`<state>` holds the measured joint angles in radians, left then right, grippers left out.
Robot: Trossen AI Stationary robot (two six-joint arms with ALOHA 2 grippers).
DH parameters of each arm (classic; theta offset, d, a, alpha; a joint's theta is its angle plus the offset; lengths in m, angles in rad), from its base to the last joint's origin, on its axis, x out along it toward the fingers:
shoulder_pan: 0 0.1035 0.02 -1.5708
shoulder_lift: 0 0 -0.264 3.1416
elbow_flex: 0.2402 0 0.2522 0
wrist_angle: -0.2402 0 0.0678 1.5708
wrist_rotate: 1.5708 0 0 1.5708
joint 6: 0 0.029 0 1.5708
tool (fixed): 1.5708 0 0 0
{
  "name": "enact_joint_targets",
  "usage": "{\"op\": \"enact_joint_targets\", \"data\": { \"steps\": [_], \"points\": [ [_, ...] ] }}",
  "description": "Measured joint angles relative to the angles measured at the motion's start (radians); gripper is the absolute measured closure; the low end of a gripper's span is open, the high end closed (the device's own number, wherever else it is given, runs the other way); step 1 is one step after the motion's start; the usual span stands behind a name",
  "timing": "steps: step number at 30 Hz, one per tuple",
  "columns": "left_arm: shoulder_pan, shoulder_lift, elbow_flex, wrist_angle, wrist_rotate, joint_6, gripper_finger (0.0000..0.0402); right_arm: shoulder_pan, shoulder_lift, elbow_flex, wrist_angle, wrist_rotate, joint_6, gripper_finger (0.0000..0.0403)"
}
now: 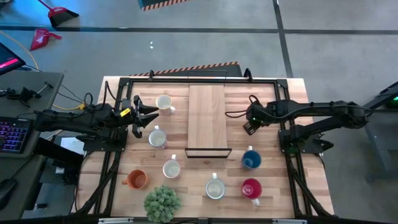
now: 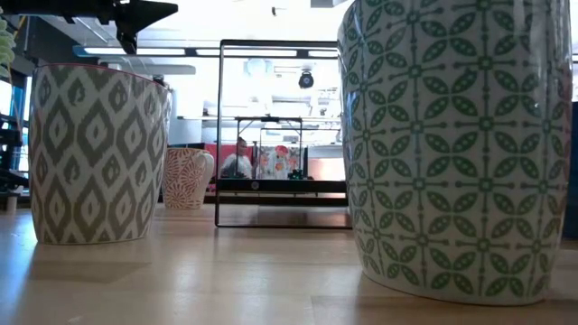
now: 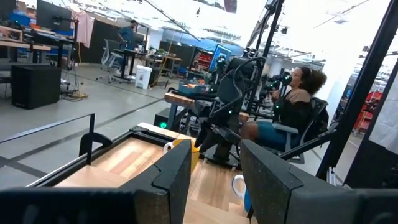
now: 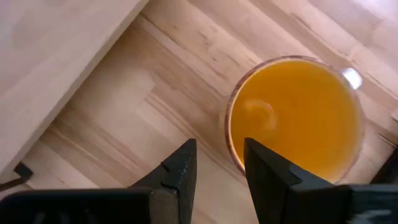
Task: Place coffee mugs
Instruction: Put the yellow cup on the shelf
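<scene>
Ahead of the left gripper, off to either side of its tips, two mugs: a cream mug just beside one finger, a second cream mug near the other. Both upright, mouths up, apparently empty. Fingers parted by a narrow gap in the left wrist view, holding nothing and touching neither mug.

Between the two arms, a wooden board in a dark frame, bare on top, long axis running away from the table's front edge.

Beyond that, the right gripper, pointed straight down at the table. Directly below and slightly ahead of its tips, a blue mug, upright, round, empty, handle not made out. Fingers slightly parted, gripping nothing; near rim of the mug crossing just under the gap between them. Probably the nearer arm for the coming grasp: a short descent to straddle the rim wall, then close. Risk: tips landing on the rim rather than around it.

Well apart from that gripper, toward the table's front edge, a red mug, upright and empty.
</scene>
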<state>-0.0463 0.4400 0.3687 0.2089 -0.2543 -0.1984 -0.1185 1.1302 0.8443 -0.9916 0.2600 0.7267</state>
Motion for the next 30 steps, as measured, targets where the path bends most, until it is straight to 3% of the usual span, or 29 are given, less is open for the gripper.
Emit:
{"op": "enact_joint_targets", "data": {
  "steps": [30],
  "points": [
    [0.0, 0.0, 0.0, -0.001, 0.001, 0.032, 0.0272, -0.098, 0.263, -0.01, 0.043, -0.061, -0.159, 0.0307]
  ]
}}
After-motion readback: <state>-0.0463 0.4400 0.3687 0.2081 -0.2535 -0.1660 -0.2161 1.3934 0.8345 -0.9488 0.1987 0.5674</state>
